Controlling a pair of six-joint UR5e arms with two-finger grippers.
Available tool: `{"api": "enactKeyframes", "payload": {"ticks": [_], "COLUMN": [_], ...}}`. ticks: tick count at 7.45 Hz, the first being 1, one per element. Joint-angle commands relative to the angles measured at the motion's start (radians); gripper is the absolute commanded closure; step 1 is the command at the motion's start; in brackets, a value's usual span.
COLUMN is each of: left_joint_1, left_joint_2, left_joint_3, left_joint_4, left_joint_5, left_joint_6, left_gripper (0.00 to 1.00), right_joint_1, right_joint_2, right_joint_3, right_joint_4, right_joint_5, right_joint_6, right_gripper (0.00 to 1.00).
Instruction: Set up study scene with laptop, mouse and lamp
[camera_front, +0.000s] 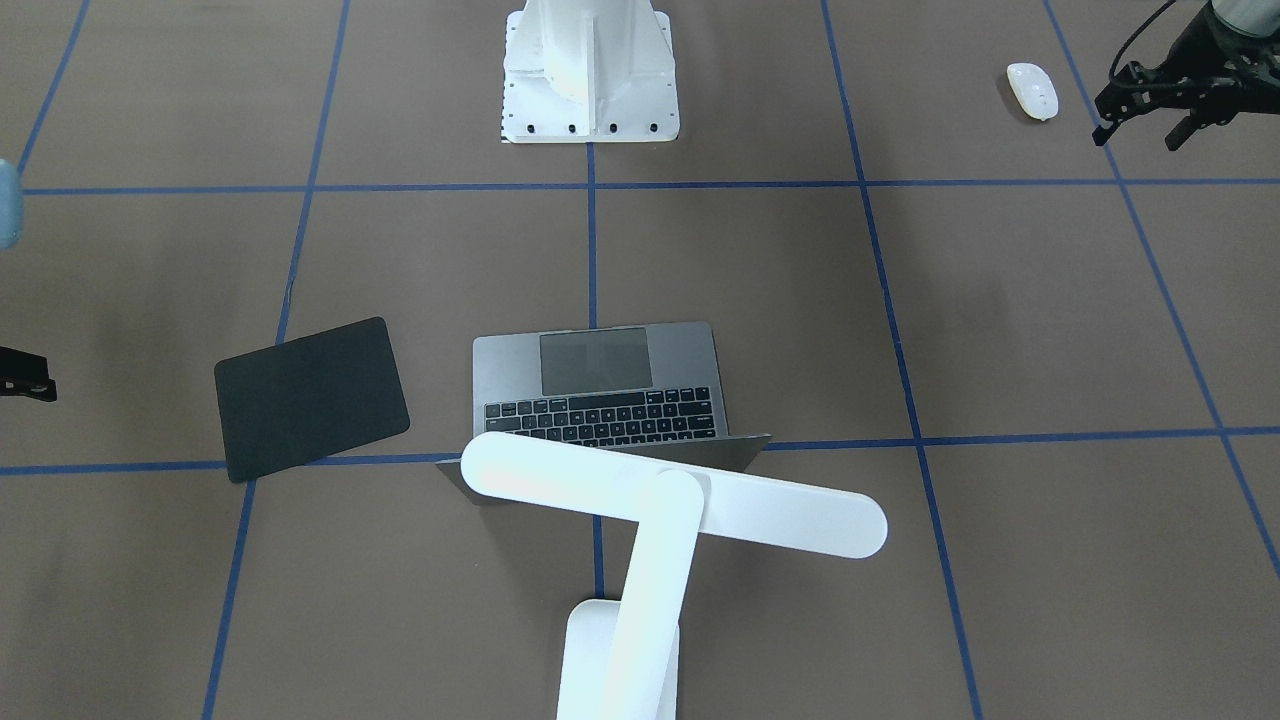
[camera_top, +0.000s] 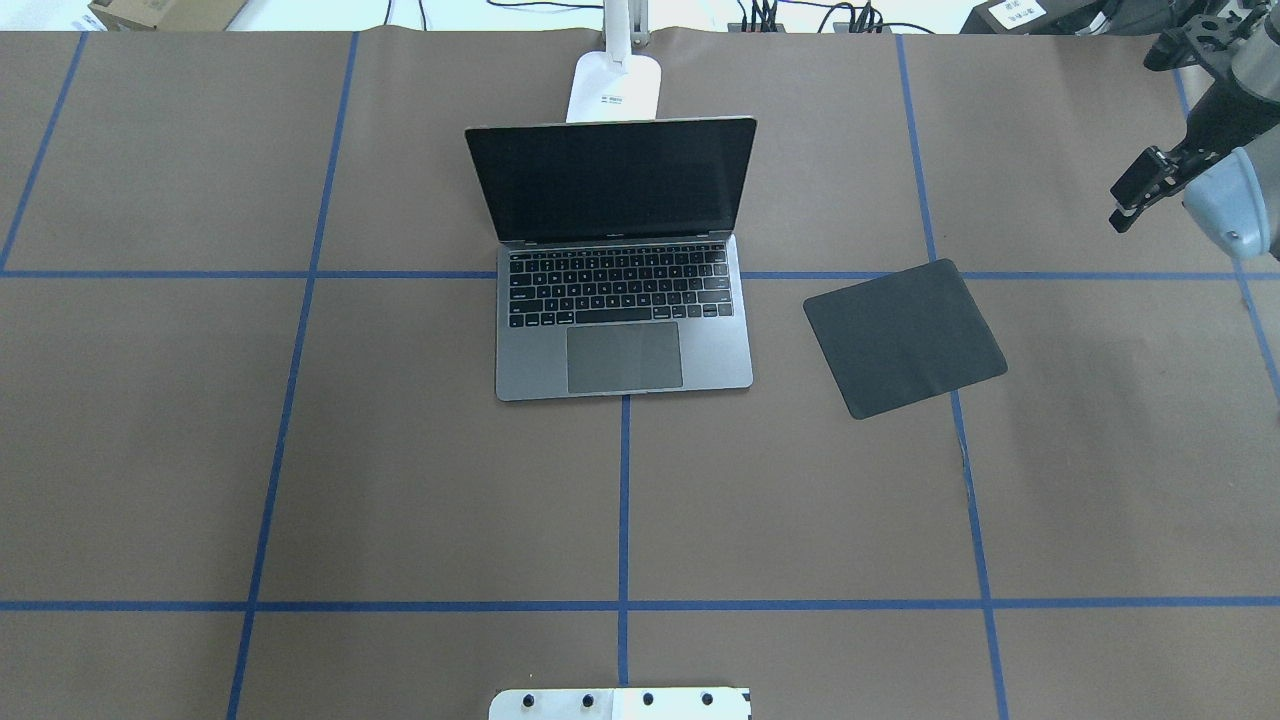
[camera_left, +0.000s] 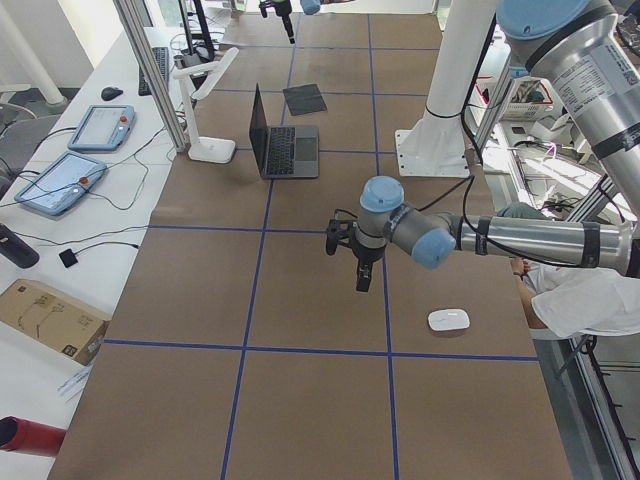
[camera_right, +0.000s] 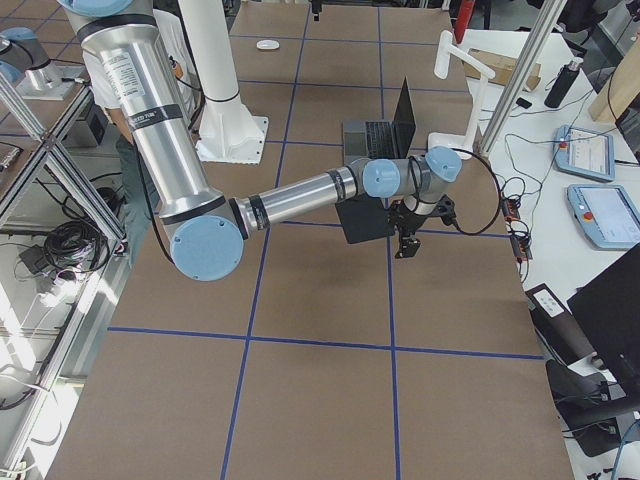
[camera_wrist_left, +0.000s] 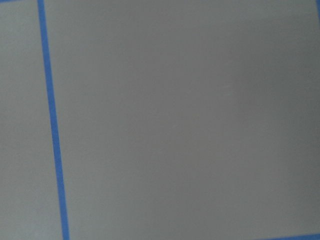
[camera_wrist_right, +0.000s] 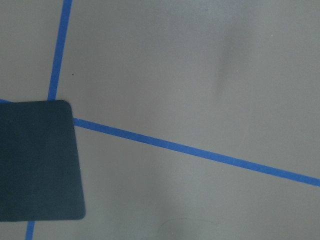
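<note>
Work surface: one table (camera_top: 400, 480) covered in brown paper and taped into a blue grid, with the white robot pedestal (camera_front: 590, 70) bolted at the robot's edge. The laptop (camera_top: 620, 350) is at mid-table, lid up, screen dark, keyboard towards the robot. The lamp (camera_front: 670, 495) has its base behind the lid at the far edge and its bar head hangs over the top of the lid. A black mat (camera_top: 905, 338) lies flat and skewed on the laptop's right, apart from it. The mouse (camera_front: 1032, 90) sits alone on the robot's left, near its edge. The left gripper (camera_front: 1140, 130) hovers just beside the mouse, fingers spread and empty. For the right gripper (camera_top: 1135, 190), off the mat's far corner, I cannot tell the jaw state. Beyond the table's far edge, a white bench carries two teach pendants (camera_left: 100, 128) and a cardboard box (camera_left: 50, 315).
</note>
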Motion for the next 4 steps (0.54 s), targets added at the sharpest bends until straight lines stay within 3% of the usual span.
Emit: {"api": "enactKeyframes", "payload": {"ticks": [1, 4], "left_joint_1": [0.003, 0.052], "left_joint_2": [0.108, 0.148], "left_joint_3": [0.154, 0.156], "left_joint_4": [-0.327, -0.359], "left_joint_5": [-0.019, -0.046], "left_joint_6": [-0.175, -0.313], "left_gripper": [0.00, 0.00], "right_joint_1": [0.000, -0.002], "right_joint_2": [-0.002, -0.013], "right_joint_3": [0.017, 0.064], "right_joint_4": [0.002, 0.002], "right_joint_5": [-0.002, -0.002], "right_joint_6": [0.002, 0.062], "right_gripper": [0.01, 0.01]}}
